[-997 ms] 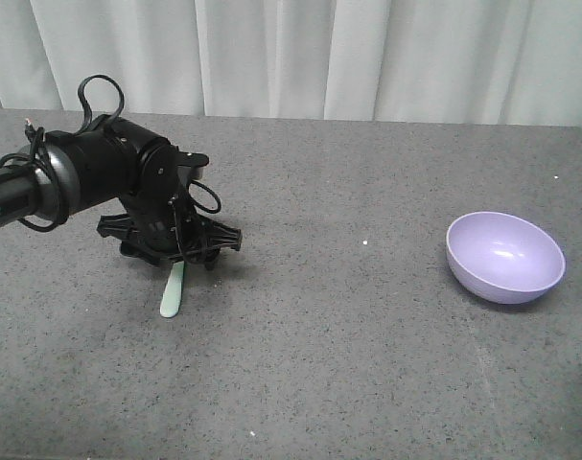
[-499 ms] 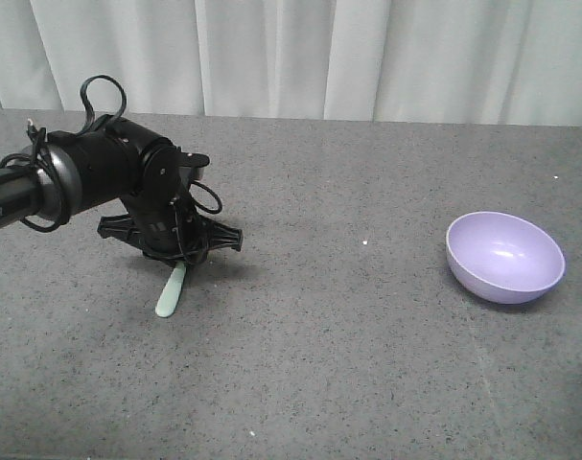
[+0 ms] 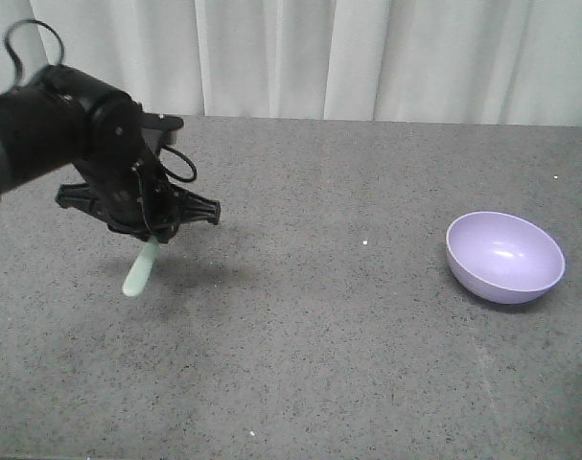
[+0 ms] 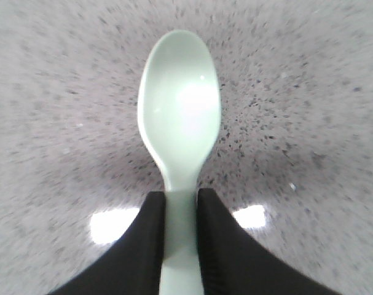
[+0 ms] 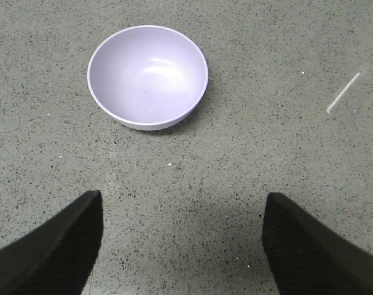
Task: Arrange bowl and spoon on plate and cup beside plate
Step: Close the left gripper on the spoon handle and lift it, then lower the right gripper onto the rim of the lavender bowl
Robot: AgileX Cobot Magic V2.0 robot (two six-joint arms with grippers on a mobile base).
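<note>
Front view, L hand (image 3: 154, 234) pinching spoon (image 3: 139, 269) above table (image 3: 319, 326), bowl (image 3: 505, 257) well apart, R hand (image 5: 183, 243) spread, empty.

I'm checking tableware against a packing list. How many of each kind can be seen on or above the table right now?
Lavender bowl: 1
Mint-green spoon: 1, gripped by the left gripper
Total: 2

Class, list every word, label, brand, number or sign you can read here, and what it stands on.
None can be read. The spoon, the bowl, the left arm and the table show plain surfaces with no print; the white streak on the table is a mark, not a letter.
</note>
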